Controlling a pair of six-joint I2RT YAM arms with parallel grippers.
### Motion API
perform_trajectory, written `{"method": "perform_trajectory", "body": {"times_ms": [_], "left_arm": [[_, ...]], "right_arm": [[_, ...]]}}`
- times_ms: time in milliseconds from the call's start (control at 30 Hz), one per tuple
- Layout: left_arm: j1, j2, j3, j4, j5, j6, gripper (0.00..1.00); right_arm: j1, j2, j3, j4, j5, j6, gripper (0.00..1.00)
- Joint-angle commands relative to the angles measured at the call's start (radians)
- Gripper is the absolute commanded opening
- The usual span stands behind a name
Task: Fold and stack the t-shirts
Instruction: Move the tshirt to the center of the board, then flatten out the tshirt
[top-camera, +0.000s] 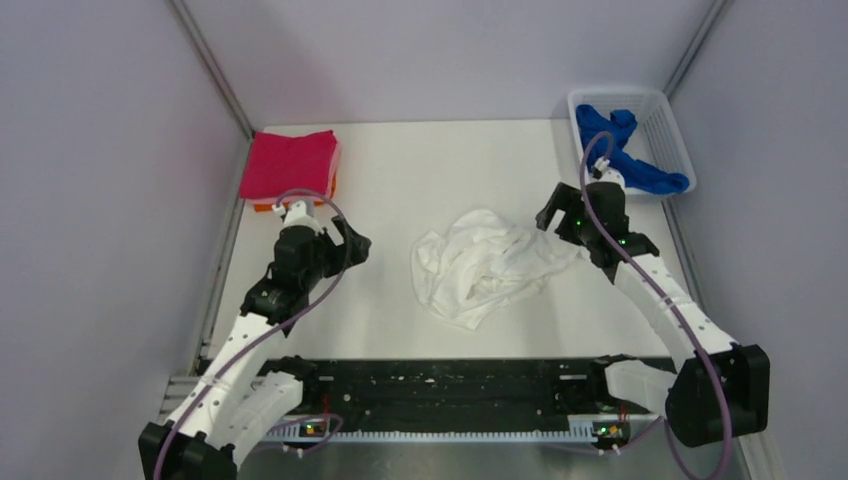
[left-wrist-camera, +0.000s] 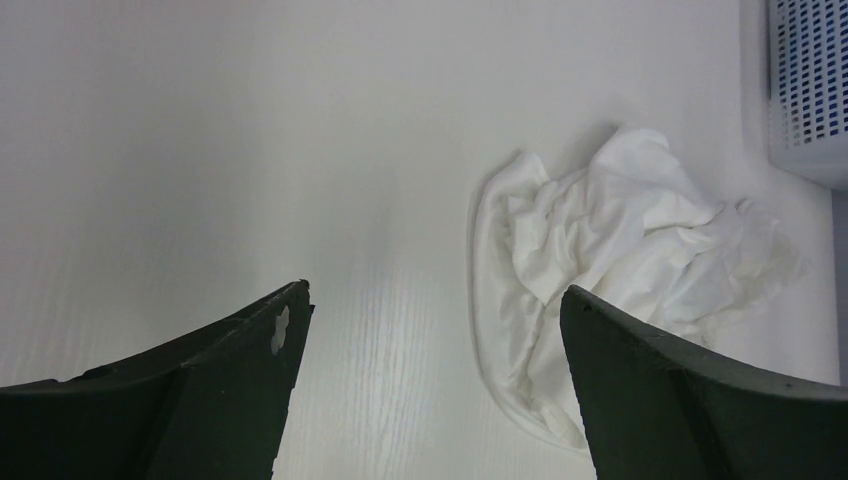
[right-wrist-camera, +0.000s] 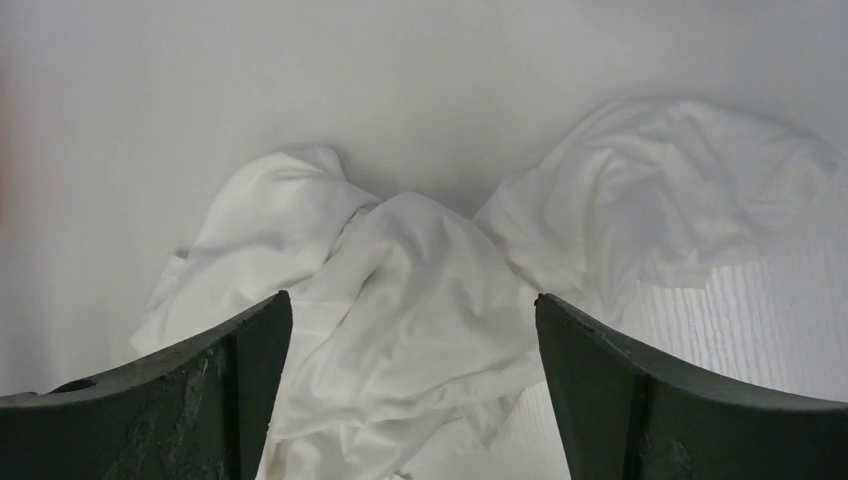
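White cloth lies crumpled in the middle of the top view. This is the white t-shirt (top-camera: 490, 265), a loose heap on the table (top-camera: 420, 160), and no fold is made in it yet. I cannot see any print on it from these views.

In the upper left of the frame is the finished part of the work. A magenta t-shirt (top-camera: 288, 163) is folded into a neat square, and thin edges of a light pink and an orange t-shirt (top-camera: 262, 207) show under it. So three shirts seem to be folded and stacked already. In the upper right, the blue t-shirt (top-camera: 622, 150) is bunched in the white basket (top-camera: 668, 112), not taken out.

The left gripper (top-camera: 352, 245) is to the left of the heap and apart from it. In its wrist view the fingers stand wide apart with bare table and the edge of the white cloth between them, so it holds nothing. The right gripper (top-camera: 553, 215) is just beside the right edge of the heap. Its fingers are also spread wide, with white cloth below them and nothing pinched. I cannot tell if they touch the cloth.

In my judgement about half of the task is done. The white t-shirt must be spread flat, folded and put on the stack, and then the blue t-shirt the same. Finding a hem or a shoulder in the heap will probably be the difficult part, because the folds hide them.
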Motion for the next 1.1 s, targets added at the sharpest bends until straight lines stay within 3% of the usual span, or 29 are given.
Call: {"method": "perform_trajectory", "body": {"times_ms": [0,133,267,467,600,733,967,1067], "left_arm": [[-0.002,0.064,0.058,0.018,0.151,-0.017,0.99],[-0.013,0.133,0.056,0.014,0.320,-0.031,0.99],[-0.112,0.187,0.035,0.032,0.398,-0.057,0.95],[-0.406,0.364,0.085,0.060,0.256,-0.118,0.81],[-0.528,0.564,0.230,-0.001,0.157,-0.086,0.77],[-0.560,0.724,0.375,-0.111,0.008,-0.033,0.70],[-0.566,0.861,0.464,-0.155,-0.023,-0.006,0.60],[-0.567,0.884,0.476,-0.167,-0.035,-0.012,0.44]], "right_arm": [[0.011,-0.132,0.000,0.021,0.061,-0.015,0.90],[0.053,-0.177,-0.047,-0.022,0.048,0.012,0.94],[0.055,-0.196,-0.094,-0.092,0.164,0.029,0.94],[0.043,-0.276,-0.164,-0.096,0.393,0.149,0.99],[-0.036,-0.300,-0.202,-0.073,0.328,0.158,0.99],[-0.082,-0.316,-0.228,-0.054,0.263,0.153,0.99],[-0.094,-0.322,-0.246,-0.044,0.281,0.142,0.99],[-0.103,-0.308,-0.252,-0.019,0.272,0.139,0.99]]}}
